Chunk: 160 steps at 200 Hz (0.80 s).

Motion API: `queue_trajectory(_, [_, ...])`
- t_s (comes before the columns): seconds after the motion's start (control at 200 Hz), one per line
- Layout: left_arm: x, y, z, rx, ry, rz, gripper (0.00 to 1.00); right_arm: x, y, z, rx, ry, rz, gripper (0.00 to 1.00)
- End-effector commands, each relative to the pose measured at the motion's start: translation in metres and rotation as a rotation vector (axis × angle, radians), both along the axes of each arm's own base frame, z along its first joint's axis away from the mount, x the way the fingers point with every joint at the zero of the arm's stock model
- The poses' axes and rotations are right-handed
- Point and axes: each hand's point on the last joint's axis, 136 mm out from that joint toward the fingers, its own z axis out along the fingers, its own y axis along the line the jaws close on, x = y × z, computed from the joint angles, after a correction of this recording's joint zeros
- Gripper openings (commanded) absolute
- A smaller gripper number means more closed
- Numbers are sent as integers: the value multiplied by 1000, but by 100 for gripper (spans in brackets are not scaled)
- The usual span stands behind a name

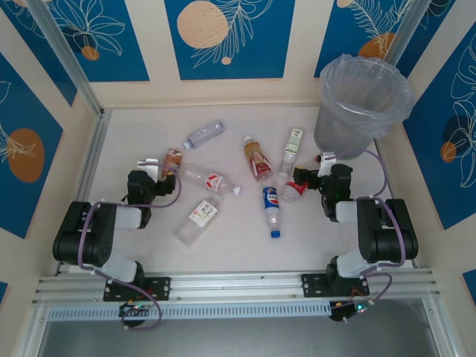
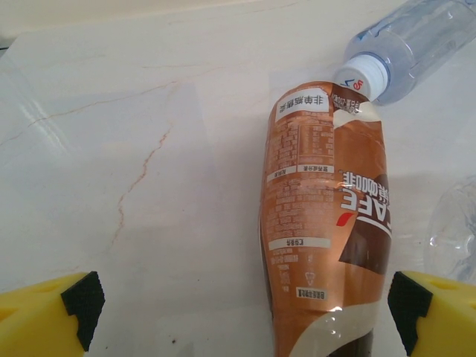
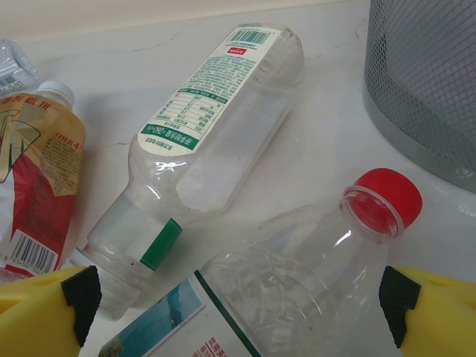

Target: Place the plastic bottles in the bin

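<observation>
Several plastic bottles lie scattered on the pale table (image 1: pixel 238 245). An orange-brown bottle (image 2: pixel 323 238) (image 1: pixel 172 161) lies between the wide-apart fingers of my left gripper (image 2: pixel 242 316) (image 1: pixel 162 174), close to the right finger; the gripper is open. A clear bottle with a red cap (image 3: pixel 312 282) (image 1: pixel 291 191) lies between the fingers of my right gripper (image 3: pixel 242 327) (image 1: pixel 305 183), also open. The grey bin (image 1: pixel 362 104) (image 3: pixel 424 82), lined with a clear bag, stands at the back right, just beyond the right gripper.
A bluish clear bottle (image 1: pixel 204 134) (image 2: pixel 413 44) touches the orange-brown one's far end. A green-white labelled bottle (image 3: pixel 216 126) (image 1: pixel 291 148), a red-yellow one (image 1: pixel 257 158) (image 3: pixel 37 186), a Pepsi-style one (image 1: pixel 271 208), a red-white one (image 1: pixel 210 179) and a white-labelled one (image 1: pixel 198 218) fill the middle. Walls enclose the table.
</observation>
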Motion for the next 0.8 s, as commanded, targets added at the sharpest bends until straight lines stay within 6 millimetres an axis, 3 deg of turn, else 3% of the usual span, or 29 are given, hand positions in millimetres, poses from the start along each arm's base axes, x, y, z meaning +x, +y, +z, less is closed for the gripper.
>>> queue_trajectory(0.0, [8,3,10,-3,-39,1,99,9,-1,10,-17,-45,2,99])
queue_trajectory(0.33, [7,-5,21,-1,-30,-46,99,8,-2,18,-17,-53,-8,99])
queue_trajectory(0.555, [-5,7,58,-5,-68,36,99,1,4,51,-18,-59,23,99])
queue_trajectory(0.795, [-28,27,78,-200,47,270,100,-11,6,90,111,-31,-29,99])
